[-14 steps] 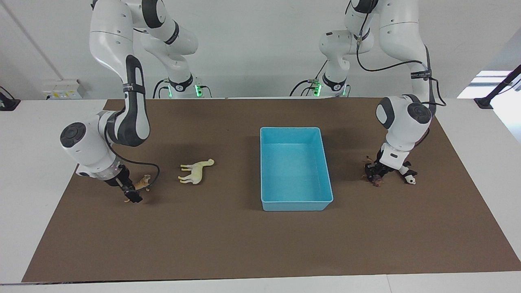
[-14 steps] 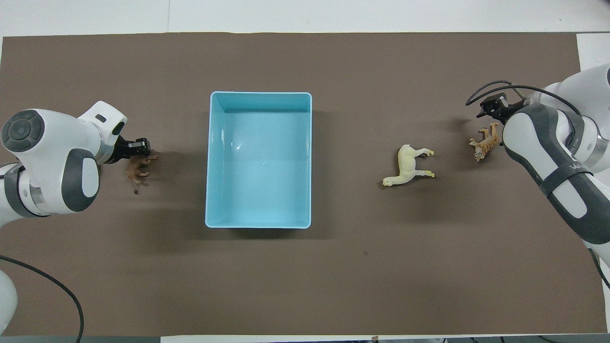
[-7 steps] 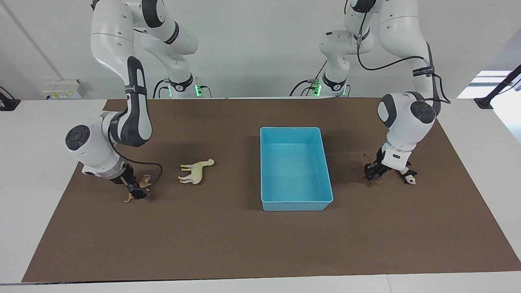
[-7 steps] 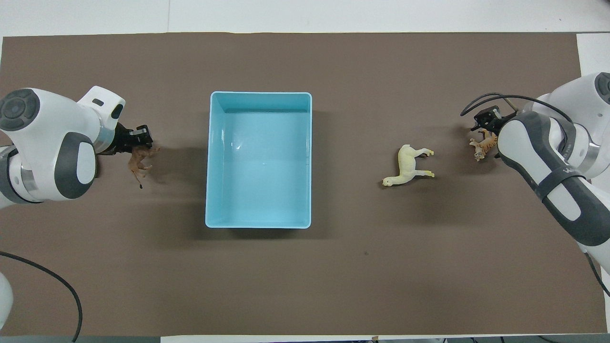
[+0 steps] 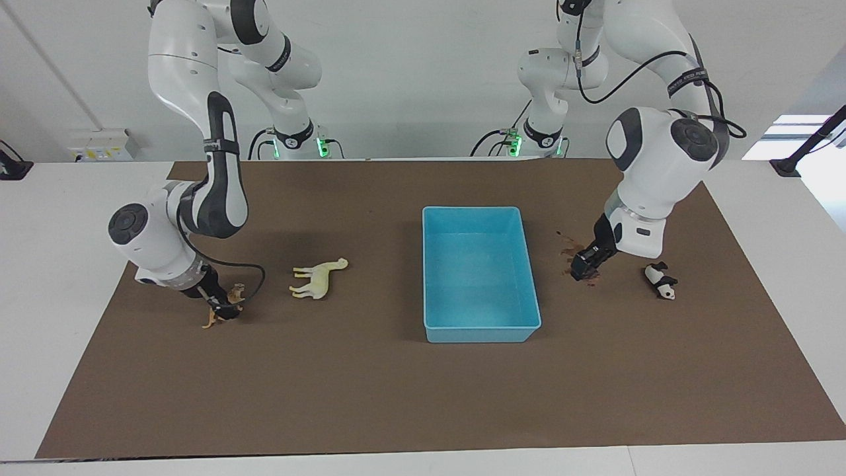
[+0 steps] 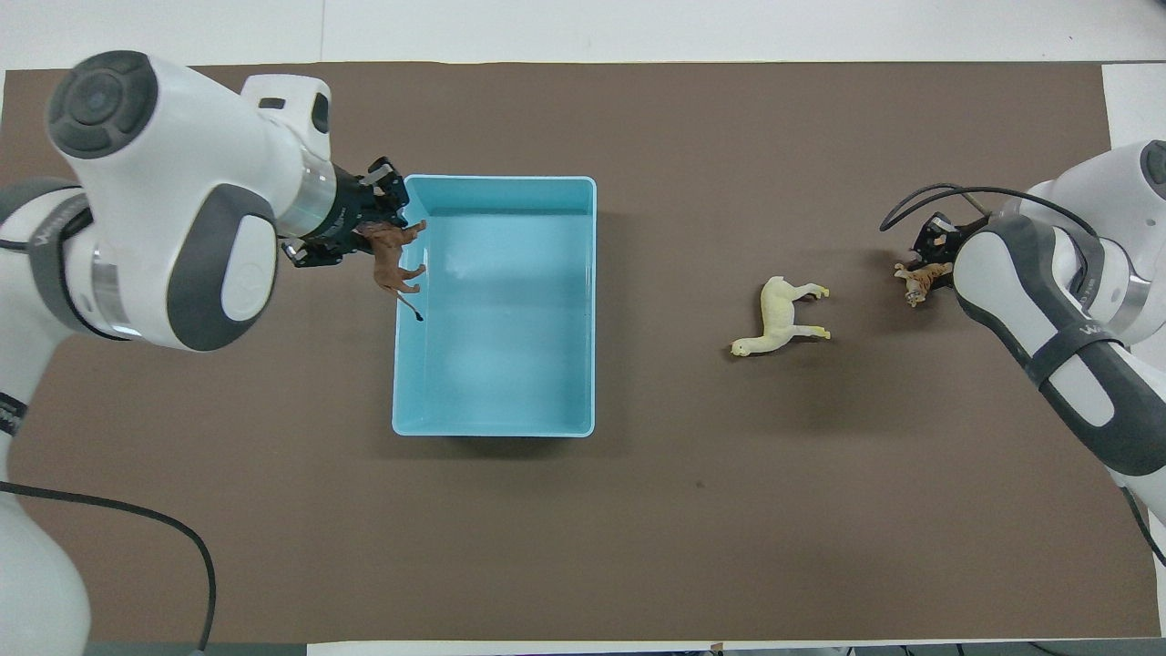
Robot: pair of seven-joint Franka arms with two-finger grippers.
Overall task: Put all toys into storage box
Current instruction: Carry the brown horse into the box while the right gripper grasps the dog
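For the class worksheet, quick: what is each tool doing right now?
Left tool: shut on the lion, raised beside the box.
Right tool: closing on the tiger, low at the mat.

Left gripper (image 5: 587, 264) raised, clamped; right gripper (image 5: 225, 311) low, still closing, pointing nearly straight down

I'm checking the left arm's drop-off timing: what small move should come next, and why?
Probably carry the left gripper sideways over the storage box before letting go. It is shut on the lion, lifted off the mat, and in the facing view hangs beside the box's wall. The box holds no toys.
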